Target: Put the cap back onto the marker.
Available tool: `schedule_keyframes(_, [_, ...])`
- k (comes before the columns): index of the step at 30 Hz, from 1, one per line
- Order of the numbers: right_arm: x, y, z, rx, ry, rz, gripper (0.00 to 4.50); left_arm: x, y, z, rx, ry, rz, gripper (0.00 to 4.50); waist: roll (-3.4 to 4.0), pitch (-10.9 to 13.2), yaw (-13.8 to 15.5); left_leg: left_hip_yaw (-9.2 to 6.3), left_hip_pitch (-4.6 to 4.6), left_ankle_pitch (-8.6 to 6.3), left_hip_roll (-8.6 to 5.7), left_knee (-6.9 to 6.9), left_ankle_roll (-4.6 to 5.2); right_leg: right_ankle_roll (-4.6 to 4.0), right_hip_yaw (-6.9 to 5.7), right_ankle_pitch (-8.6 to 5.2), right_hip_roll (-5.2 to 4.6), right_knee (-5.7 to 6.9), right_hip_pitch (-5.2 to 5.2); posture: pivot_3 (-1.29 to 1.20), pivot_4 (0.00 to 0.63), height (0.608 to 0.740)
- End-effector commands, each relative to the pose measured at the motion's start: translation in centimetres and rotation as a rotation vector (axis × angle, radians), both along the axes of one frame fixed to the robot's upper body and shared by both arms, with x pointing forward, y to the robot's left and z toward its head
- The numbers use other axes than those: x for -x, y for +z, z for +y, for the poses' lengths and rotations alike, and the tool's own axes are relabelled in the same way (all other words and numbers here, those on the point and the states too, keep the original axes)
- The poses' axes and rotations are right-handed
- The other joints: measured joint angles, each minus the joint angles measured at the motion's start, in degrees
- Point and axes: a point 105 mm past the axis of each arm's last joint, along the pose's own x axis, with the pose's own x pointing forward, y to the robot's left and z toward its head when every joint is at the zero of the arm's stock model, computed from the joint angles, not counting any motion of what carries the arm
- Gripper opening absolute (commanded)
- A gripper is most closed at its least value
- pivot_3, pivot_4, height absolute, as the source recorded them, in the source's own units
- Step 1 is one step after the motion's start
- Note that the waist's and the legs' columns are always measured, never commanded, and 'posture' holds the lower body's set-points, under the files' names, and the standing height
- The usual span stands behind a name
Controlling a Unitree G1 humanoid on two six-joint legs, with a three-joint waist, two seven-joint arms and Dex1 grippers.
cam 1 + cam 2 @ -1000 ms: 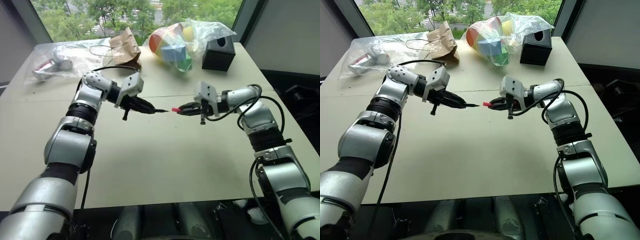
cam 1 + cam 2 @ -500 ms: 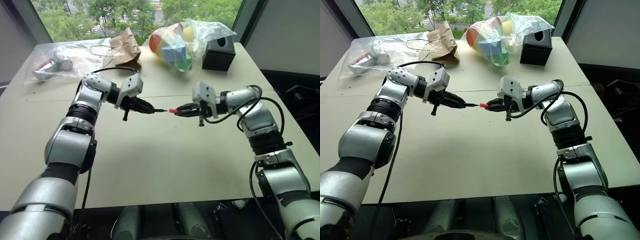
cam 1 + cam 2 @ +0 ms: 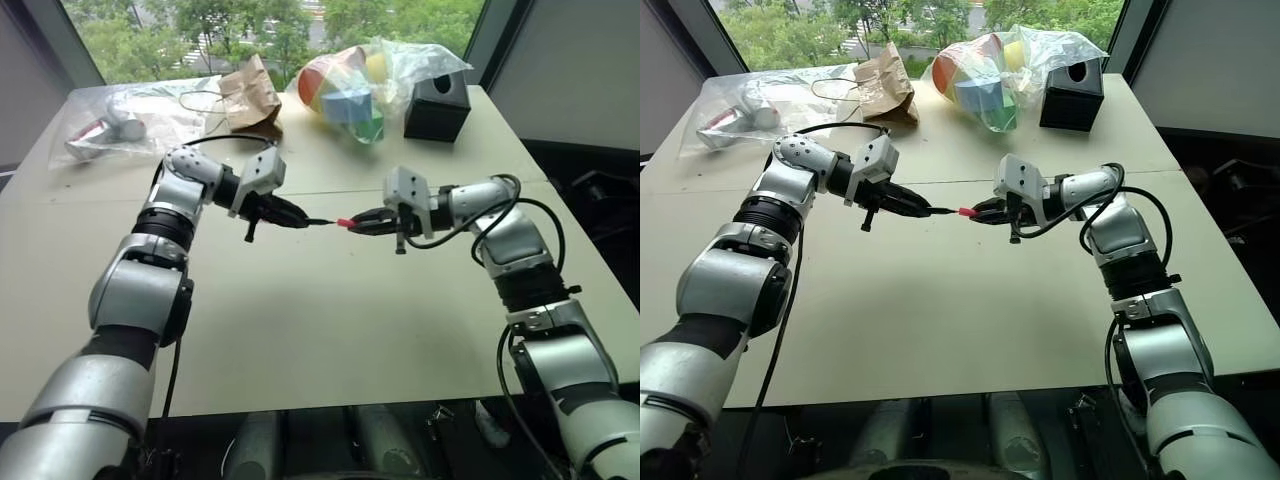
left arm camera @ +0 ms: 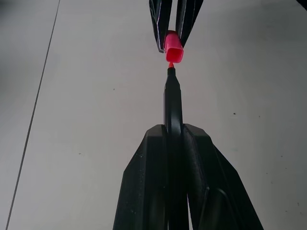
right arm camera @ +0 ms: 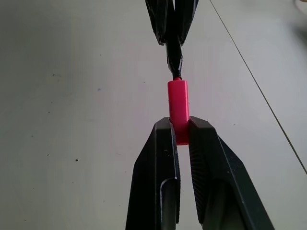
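Observation:
The black marker (image 4: pixel 172 103) sticks out level from my left gripper (image 3: pixel 300 220), which is shut on it, its red tip pointing right. My right gripper (image 3: pixel 358 222) faces it, shut on the pink-red cap (image 5: pixel 178 106). The cap (image 3: pixel 345 221) is held above the table with its open mouth toward the marker (image 3: pixel 318 221). In the right wrist view the marker's tip (image 5: pixel 175 60) stands just at the cap's mouth; whether it has gone in I cannot tell. Most of the marker's body is hidden between my left fingers (image 4: pixel 144 191).
At the back of the beige table (image 3: pixel 300 320) lie a clear bag of coloured toys (image 3: pixel 350 85), a black box (image 3: pixel 437 105), a brown paper bag (image 3: pixel 248 92) and a clear plastic bag (image 3: pixel 120 120). A seam line (image 3: pixel 330 190) crosses the tabletop under the grippers.
My right gripper has carried the cap leftward, closing the gap to the marker's tip. The left gripper has held still.

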Motion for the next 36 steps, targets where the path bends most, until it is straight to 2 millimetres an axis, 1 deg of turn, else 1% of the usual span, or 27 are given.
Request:
schedule_keyframes(1, [0.0, 1.3, 0.5, -0.023, 0.019, -0.044, 0.03, -0.2, 1.6, -0.4, 0.028, -0.012, -0.058, 0.28, 0.00, 0.0, 0.0, 0.00, 0.00, 0.00, 0.00, 0.00, 0.00, 0.00, 0.00, 0.00, 0.00, 0.00, 0.00, 0.00, 0.150, 0.740])
schedule_keyframes(13, [-0.1, 1.2, 0.7, -0.031, 0.014, -0.042, 0.03, -0.2, 1.5, -1.1, 0.030, -0.020, -0.062, 0.28, 0.00, 0.0, 0.0, 0.00, 0.00, 0.00, 0.00, 0.00, 0.00, 0.00, 0.00, 0.00, 0.00, 0.02, 0.00, 0.00, 0.150, 0.740])
schedule_keyframes(20, [-0.2, 1.0, 1.1, -0.020, 0.028, -0.041, 0.03, -0.3, 1.3, -2.1, 0.008, -0.027, -0.089, 0.28, 0.00, 0.0, 0.0, 0.00, 0.00, 0.00, -0.01, 0.02, 0.00, 0.00, 0.00, 0.00, 0.00, 0.02, 0.00, 0.00, 0.150, 0.740])
schedule_keyframes(24, [-0.2, 0.1, 1.6, 0.041, 0.054, -0.045, 0.03, -0.6, 0.9, -2.2, -0.068, -0.028, -0.141, 0.28, 0.00, 0.0, 0.0, 0.00, 0.01, 0.00, -0.01, 0.02, 0.00, 0.00, 0.00, 0.00, 0.00, 0.03, 0.00, 0.00, 0.150, 0.740])
schedule_keyframes(27, [-0.4, -0.2, 1.8, 0.066, 0.059, -0.053, 0.03, -0.6, 1.0, -2.5, -0.082, -0.040, -0.149, 0.28, 0.00, 0.0, -0.1, 0.00, 0.01, 0.00, -0.02, 0.02, 0.00, 0.00, 0.00, 0.00, 0.00, 0.04, 0.00, 0.00, 0.150, 0.740])
schedule_keyframes(30, [-1.0, -0.2, 1.9, 0.101, 0.046, -0.073, 0.03, -0.5, 1.0, -2.7, -0.101, -0.058, -0.161, 0.28, 0.00, 0.0, -0.1, 0.02, 0.01, 0.00, -0.02, 0.02, 0.00, 0.00, 0.01, 0.00, 0.00, 0.06, -0.02, 0.00, 0.150, 0.740])
schedule_keyframes(34, [-2.9, 0.1, 1.4, 0.182, -0.042, -0.126, 0.03, -1.0, 1.1, -3.0, -0.140, -0.033, -0.214, 0.28, 0.00, 0.0, -0.1, 0.00, 0.01, 0.00, -0.02, 0.03, 0.00, 0.00, 0.01, 0.00, 0.00, 0.07, -0.02, 0.00, 0.150, 0.740])
schedule_keyframes(36, [-3.5, 0.6, 1.4, 0.184, -0.070, -0.131, 0.03, -1.4, 1.3, -3.2, -0.154, -0.007, -0.253, 0.28, 0.00, 0.0, 0.0, 0.00, 0.01, 0.00, -0.02, 0.04, 0.00, 0.00, 0.01, 0.00, 0.00, 0.08, -0.02, 0.00, 0.150, 0.740])
